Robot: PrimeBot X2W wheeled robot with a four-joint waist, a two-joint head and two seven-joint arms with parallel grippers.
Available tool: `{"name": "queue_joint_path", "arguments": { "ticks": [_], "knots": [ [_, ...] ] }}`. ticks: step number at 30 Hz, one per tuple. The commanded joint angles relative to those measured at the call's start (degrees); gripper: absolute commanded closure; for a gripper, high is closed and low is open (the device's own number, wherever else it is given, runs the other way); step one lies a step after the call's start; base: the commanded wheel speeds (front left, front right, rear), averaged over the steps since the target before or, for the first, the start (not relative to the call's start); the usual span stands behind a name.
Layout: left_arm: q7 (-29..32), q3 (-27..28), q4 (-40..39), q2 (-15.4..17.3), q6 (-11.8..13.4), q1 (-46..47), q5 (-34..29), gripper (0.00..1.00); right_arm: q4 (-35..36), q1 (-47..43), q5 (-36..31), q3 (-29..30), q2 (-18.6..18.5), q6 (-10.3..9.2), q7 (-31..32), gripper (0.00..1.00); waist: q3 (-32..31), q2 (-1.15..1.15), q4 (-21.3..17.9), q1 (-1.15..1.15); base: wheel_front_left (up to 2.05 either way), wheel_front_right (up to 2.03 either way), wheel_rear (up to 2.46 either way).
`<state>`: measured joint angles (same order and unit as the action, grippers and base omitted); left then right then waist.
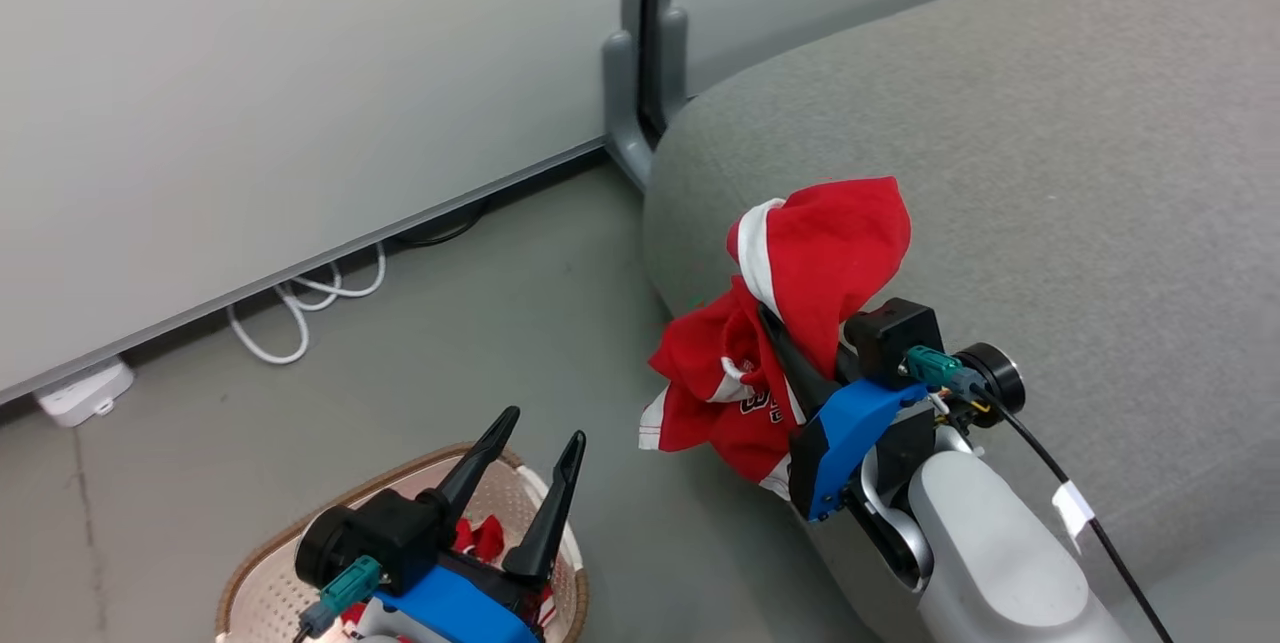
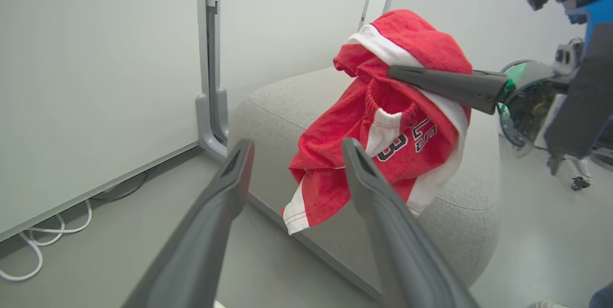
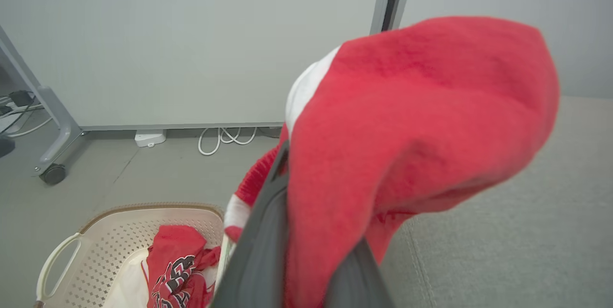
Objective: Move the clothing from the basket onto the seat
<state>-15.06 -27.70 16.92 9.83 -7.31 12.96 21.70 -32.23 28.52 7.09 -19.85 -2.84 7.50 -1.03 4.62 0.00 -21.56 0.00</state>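
Observation:
A red garment with white trim and black lettering (image 1: pixel 800 263) hangs from my right gripper (image 1: pixel 775 323), which is shut on it over the rounded end of the grey seat (image 1: pixel 1050 153). The cloth is pinched between the dark fingers (image 3: pixel 268 231), one of which shows to its tip. In the left wrist view the same garment (image 2: pixel 335 183) dangles in front of the seat (image 2: pixel 278 102). My left gripper (image 1: pixel 543 428) stands open and holds nothing, above the basket (image 1: pixel 260 553) on the floor. Another red piece of clothing (image 3: pixel 177 260) with lettering lies inside the basket (image 3: pixel 119 212).
A pale partition wall runs along the back, with a grey post (image 1: pixel 640 73) at the seat's corner. White cables (image 1: pixel 300 313) and a power strip (image 1: pixel 85 393) lie at the wall's foot. A wheeled grey leg (image 3: pixel 52 174) stands on the floor left of the basket.

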Motion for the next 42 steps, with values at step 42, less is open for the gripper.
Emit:
{"name": "queue_joint_path", "arguments": {
  "ticks": [42],
  "knots": [
    [-0.2,-7.7,-3.0,6.1,-0.2,14.7,-1.3,0.0,-0.2,23.2,-3.4,32.7,-12.7,-0.02,0.9,1.0,21.5,0.0,5.2,0.0,0.0,0.0,0.0]
  ]
}}
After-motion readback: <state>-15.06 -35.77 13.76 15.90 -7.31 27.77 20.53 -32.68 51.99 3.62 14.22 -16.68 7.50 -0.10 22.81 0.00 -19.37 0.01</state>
